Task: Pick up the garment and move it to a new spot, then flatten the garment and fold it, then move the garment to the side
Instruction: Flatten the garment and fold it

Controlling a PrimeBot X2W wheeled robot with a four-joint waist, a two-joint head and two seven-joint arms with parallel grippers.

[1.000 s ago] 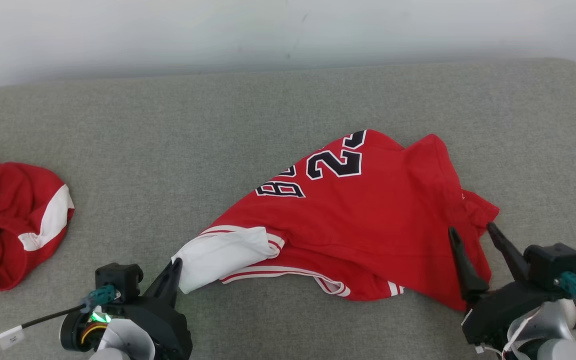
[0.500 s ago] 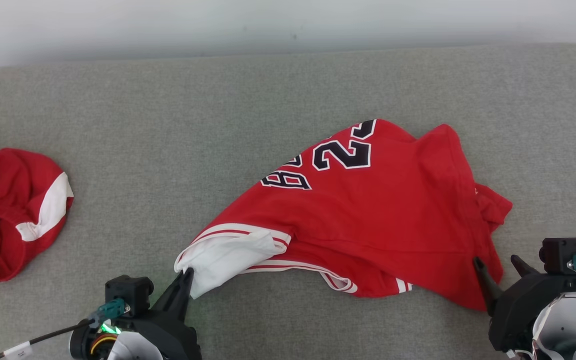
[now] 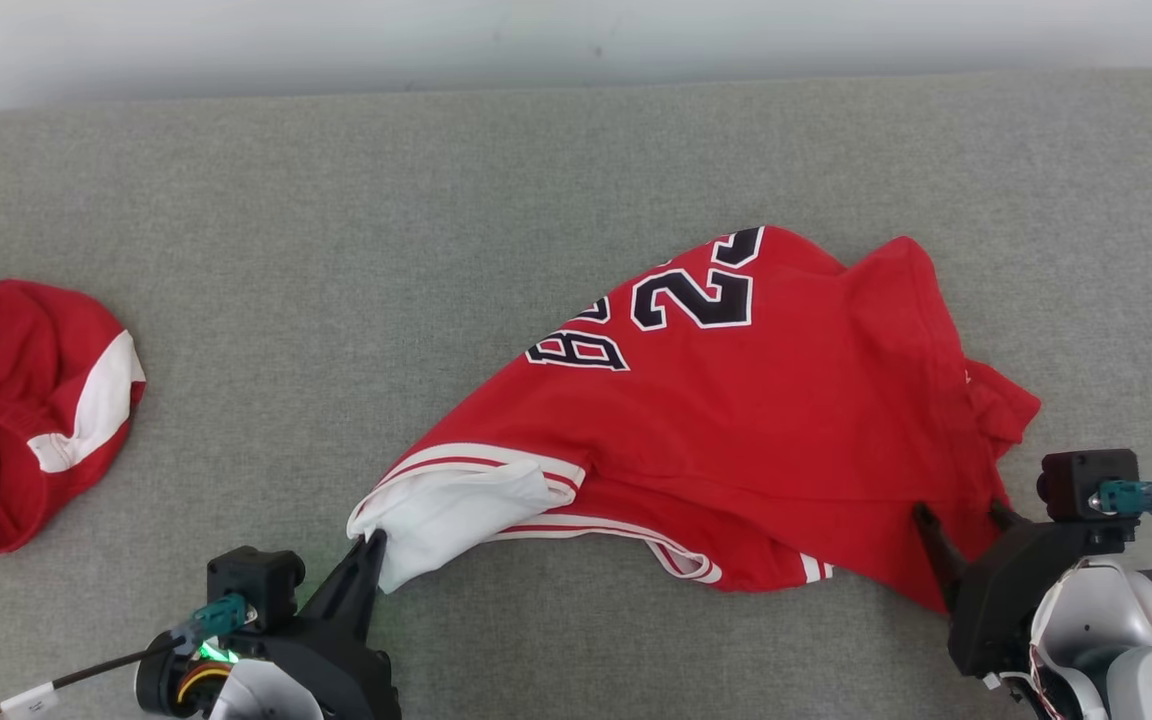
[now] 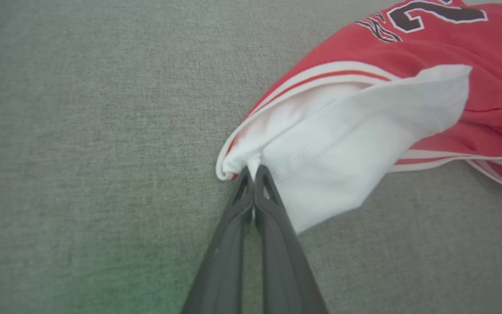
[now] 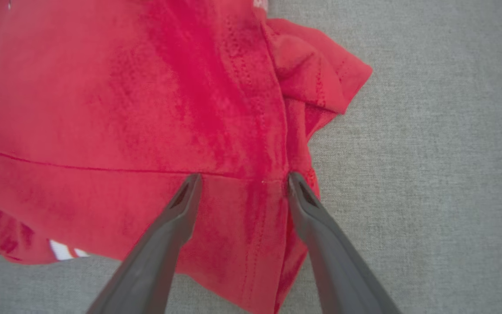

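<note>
Left gripper [image 3: 373, 540] [image 4: 253, 172], near left: fingers pressed together, pinching the tip of the white flap [image 3: 446, 510] [image 4: 355, 144] of the jersey [image 3: 736, 430] [image 4: 408, 56] [image 5: 103, 109]; the flap is edged with red and white stripes and stretches from the pinch toward the far right.

Right gripper [image 3: 958, 510] [image 5: 243, 176], near right: fingers spread wide, tips over the jersey's near right corner, one on the red cloth, the other at its side seam; contact with the cloth cannot be judged; nothing gripped.

Jersey: red, lying centre to right on the grey cushion [image 3: 336, 250], crumpled, not flat; black numbers [image 3: 696, 295] with white outline at its far edge; a bunched fold sticks out at the right, beyond the right gripper.

A second red garment [image 3: 16, 400] with a white band lies heaped at the far left edge, well apart from the jersey.

A pale wall [image 3: 536, 30] runs behind the cushion.
</note>
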